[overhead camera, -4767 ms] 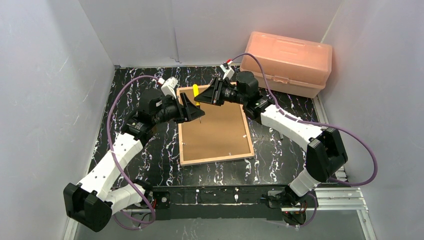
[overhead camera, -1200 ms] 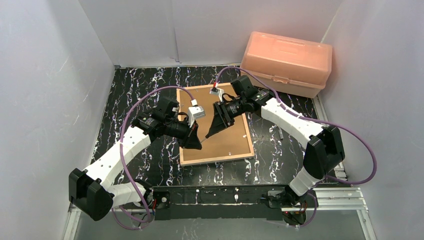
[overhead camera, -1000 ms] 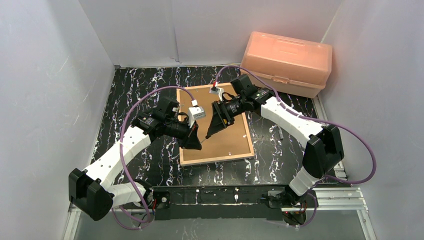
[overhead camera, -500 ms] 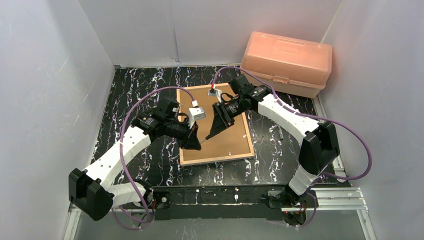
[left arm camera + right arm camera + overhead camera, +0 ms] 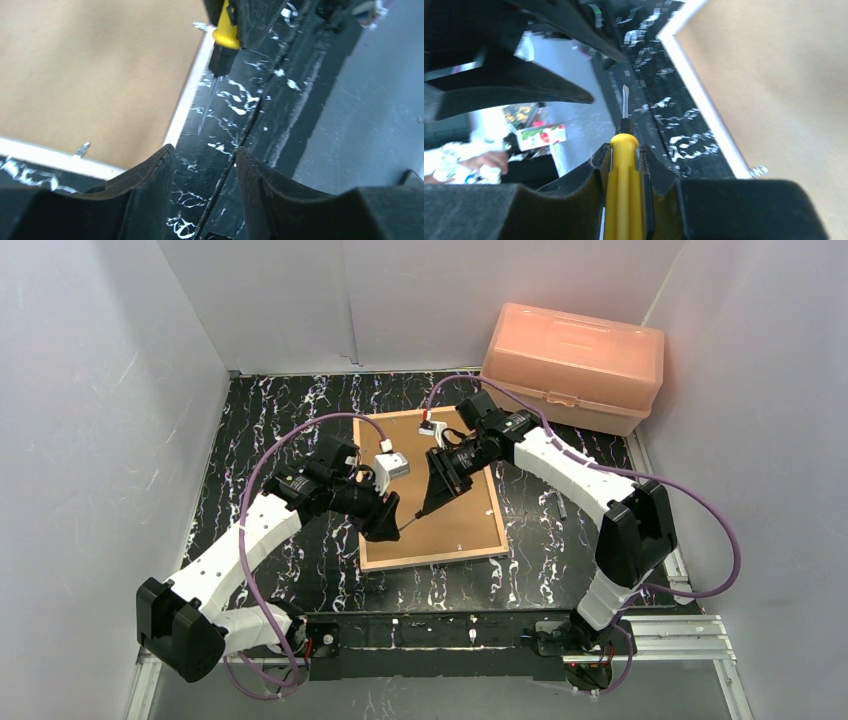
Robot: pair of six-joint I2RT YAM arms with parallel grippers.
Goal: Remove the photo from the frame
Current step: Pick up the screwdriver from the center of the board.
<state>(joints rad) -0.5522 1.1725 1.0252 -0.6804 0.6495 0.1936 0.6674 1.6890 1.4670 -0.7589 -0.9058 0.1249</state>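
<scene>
A big black table (image 5: 280, 440) with white squiggly lines sits between white walls. At the far right of it is a large pink plastic box (image 5: 575, 365) with its lid down. In the middle of the table the flat picture frame (image 5: 432, 558) with light wood edges lies face down. A plain brown backing board (image 5: 470, 510) fills its back, so the photo cannot be seen. Both arms reach over the near left part of the frame. The right gripper (image 5: 624, 152) is squeezed tight on the handle of a yellow screwdriver (image 5: 223, 42) with a thin metal tip. That tip points at the left gripper (image 5: 204, 155) but does not touch it. The left gripper's black fingers are apart, with nothing between them. A tiny silver metal tab (image 5: 81, 148) sticks up at the edge of the board.
</scene>
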